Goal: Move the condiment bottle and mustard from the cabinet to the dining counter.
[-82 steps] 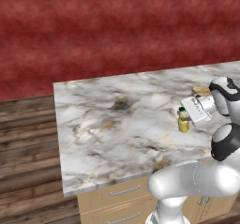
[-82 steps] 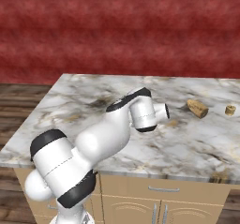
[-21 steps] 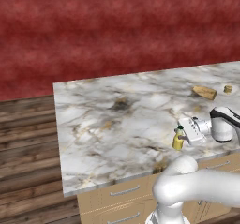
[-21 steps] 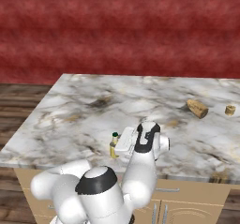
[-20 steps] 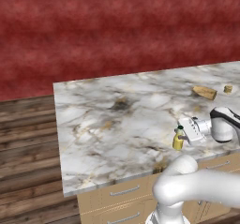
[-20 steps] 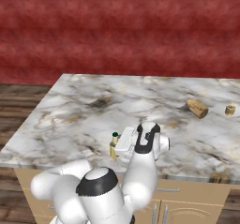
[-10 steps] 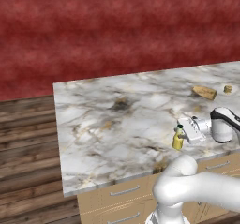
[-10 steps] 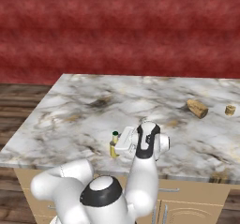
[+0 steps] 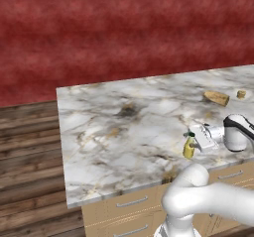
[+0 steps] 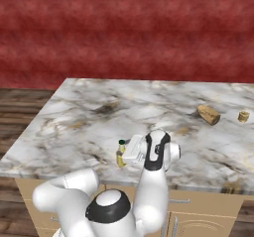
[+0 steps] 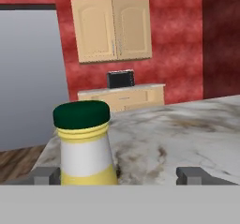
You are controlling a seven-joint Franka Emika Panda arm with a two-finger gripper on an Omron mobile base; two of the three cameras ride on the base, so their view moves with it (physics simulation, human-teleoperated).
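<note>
Fingers (image 11: 43,175) spread wide, gripping nothing; mustard (image 9: 189,146) stands upright between them on the marble table (image 9: 124,127), near its front edge. Mustard looks delivered. Condiment bottle likely left; cabinet (image 11: 114,29) far across, doors closed.

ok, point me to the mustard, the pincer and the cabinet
mustard (image 11: 84,145), hand view, on its white label.
pincer (image 9: 197,141), left base view, midway between its fingertips, by the bottle.
cabinet (image 11: 114,29), hand view, between its double doors.
</note>
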